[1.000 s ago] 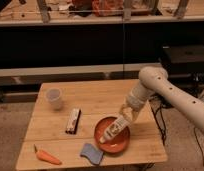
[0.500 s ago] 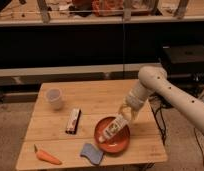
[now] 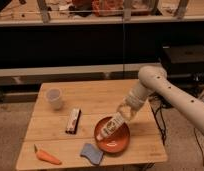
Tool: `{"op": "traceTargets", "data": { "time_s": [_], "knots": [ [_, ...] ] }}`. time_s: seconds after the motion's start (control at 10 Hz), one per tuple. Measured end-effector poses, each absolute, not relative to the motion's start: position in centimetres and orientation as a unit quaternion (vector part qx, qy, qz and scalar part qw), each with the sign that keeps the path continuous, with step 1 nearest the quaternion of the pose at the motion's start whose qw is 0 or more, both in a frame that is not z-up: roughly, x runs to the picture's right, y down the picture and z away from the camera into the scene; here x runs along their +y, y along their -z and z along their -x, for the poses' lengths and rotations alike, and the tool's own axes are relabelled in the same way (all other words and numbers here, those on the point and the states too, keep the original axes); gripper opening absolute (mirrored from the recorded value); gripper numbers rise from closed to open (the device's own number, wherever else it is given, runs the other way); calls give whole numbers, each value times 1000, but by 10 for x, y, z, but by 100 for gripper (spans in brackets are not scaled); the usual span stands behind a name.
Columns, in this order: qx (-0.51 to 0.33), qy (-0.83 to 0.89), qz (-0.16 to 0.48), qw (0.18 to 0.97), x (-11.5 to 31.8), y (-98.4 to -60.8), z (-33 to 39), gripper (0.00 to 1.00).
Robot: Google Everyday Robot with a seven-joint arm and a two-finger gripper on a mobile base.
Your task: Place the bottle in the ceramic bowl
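Note:
The orange-red ceramic bowl (image 3: 114,142) sits on the wooden table (image 3: 95,100) near its front right. The slim white bottle (image 3: 109,127) with a red-and-green label is tilted, cap end down to the left, over the bowl's left half. My gripper (image 3: 125,112) is at the bottle's upper end, just above the bowl's far right rim, at the end of the white arm that comes in from the right. The gripper is open around that upper end.
A whitish cup (image 3: 54,98) stands at the table's back left. A flat dark bar (image 3: 73,121) lies left of the bowl. A carrot (image 3: 46,156) and a blue-grey sponge (image 3: 91,152) lie along the front edge. Dark shelving runs behind the table.

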State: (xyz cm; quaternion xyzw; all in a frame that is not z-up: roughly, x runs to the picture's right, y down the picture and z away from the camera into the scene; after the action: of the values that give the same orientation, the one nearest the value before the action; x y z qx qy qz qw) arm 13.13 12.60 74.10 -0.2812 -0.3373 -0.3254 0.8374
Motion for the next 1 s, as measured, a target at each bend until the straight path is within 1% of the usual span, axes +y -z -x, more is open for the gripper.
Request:
{"op": "traceTargets", "data": {
  "time_s": [0.1, 0.2, 0.4, 0.5, 1.0],
  "knots": [
    [-338, 326, 281, 837, 126, -741, -131, 42],
    [-338, 326, 280, 837, 126, -742, -131, 34],
    [-339, 327, 280, 836, 127, -742, -130, 15],
    [-340, 327, 280, 836, 128, -743, -130, 12],
    [-343, 329, 279, 834, 128, -745, -128, 12]
  ]
}}
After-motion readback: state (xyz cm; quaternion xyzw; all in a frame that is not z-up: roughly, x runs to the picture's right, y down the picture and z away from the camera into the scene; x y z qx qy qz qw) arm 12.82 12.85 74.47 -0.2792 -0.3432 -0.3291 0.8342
